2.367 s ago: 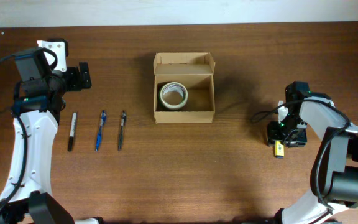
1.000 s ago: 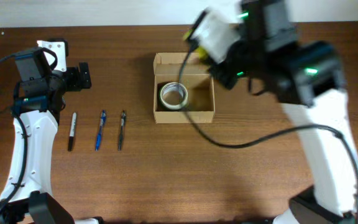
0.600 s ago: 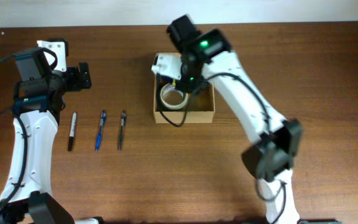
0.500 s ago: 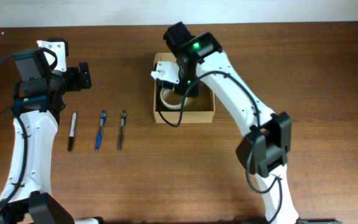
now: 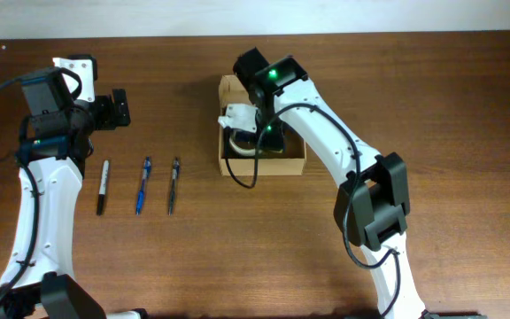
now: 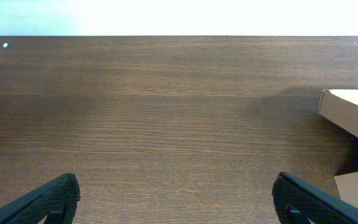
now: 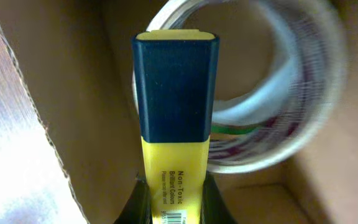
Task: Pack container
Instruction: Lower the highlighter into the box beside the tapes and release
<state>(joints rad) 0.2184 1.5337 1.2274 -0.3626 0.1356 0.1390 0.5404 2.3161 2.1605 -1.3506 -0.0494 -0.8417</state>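
Now highlighter [image 7: 176,112] sits deeper inside container [image 5: 277,167].

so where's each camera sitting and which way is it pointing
overhead: above the table, looking straight down; left arm, right arm, cardboard box, marker, pens.
left wrist: faces across bare wood toward the box corner; left fingers open at bottom.
right wrist: looks down into the box at the tape roll; right fingers pinch a yellow highlighter.
shared: box, all three.
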